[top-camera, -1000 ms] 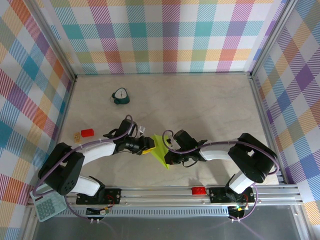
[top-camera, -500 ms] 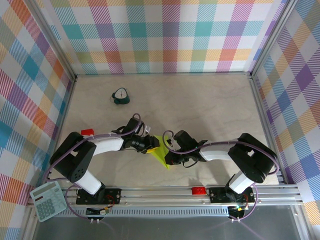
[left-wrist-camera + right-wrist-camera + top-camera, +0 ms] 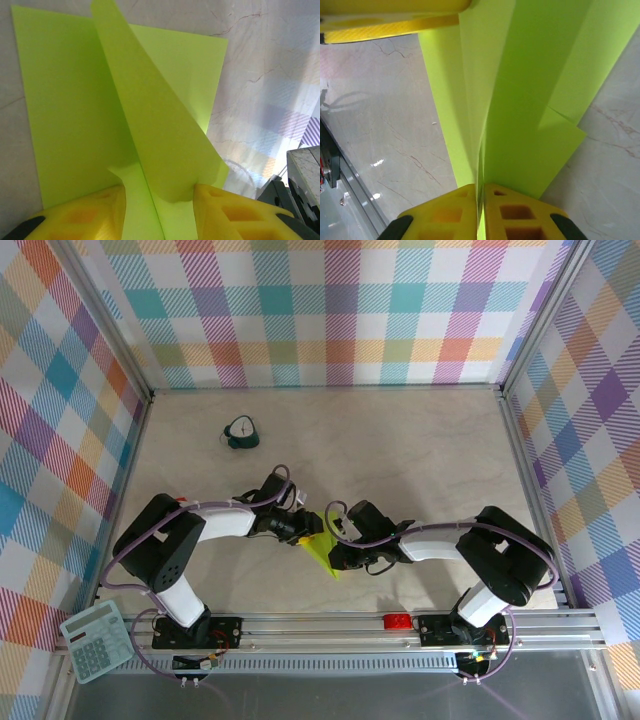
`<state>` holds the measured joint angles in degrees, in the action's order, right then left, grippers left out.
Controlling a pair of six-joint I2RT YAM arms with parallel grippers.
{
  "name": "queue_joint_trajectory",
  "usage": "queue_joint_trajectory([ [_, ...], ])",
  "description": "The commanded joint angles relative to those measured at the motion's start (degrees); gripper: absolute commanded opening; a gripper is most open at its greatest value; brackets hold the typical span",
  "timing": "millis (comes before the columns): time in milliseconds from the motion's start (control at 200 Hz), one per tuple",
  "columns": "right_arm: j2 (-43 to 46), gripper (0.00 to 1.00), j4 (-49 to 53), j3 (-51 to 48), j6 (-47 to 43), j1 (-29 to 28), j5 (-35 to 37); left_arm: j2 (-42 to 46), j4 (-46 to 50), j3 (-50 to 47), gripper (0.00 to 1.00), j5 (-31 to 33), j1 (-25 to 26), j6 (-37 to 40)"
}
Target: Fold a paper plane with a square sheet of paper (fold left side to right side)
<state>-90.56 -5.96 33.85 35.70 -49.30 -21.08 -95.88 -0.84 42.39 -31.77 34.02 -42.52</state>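
Right claw (image 3: 481,186) is pinched shut on one edge of the sheet of paper (image 3: 322,546), which lies near the table's (image 3: 430,450) front edge, between both arms. Left claw (image 3: 160,195), jaws apart, straddles the raised flap (image 3: 160,115), whose long axis runs straight away from it.

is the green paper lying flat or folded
Partly folded: in the left wrist view a flap rises off the sheet of paper, and the right gripper pinches doubled layers together.
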Motion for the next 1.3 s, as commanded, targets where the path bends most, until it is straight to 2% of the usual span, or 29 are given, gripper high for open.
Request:
queue_joint_trajectory([
  [0,0.98,0.16,2.68,1.19,-0.91,0.26,-0.36,-1.30,3.66,1.28,0.40,2.33,0.43,1.73],
  [270,5.14,0.29,2.47,2.29,-0.41,1.25,-1.80,-2.50,4.36,1.08,0.40,3.12,0.70,1.92],
  [410,7.96,0.39,0.01,0.52,1.08,4.26,-4.62,-2.33,4.36,1.10,0.40,3.25,0.78,1.98],
  [530,7.85,0.42,-2.41,-0.45,2.54,7.45,-7.80,-2.26,4.36,1.06,0.40,3.38,0.78,1.92],
  [950,-0.80,0.40,-6.45,3.05,3.57,8.18,-12.44,-1.90,4.40,1.00,0.40,3.56,0.96,1.75],
  [1295,-4.06,0.22,-5.71,4.39,3.24,8.17,-12.24,-1.91,4.45,1.01,0.40,3.73,0.96,1.80],
])
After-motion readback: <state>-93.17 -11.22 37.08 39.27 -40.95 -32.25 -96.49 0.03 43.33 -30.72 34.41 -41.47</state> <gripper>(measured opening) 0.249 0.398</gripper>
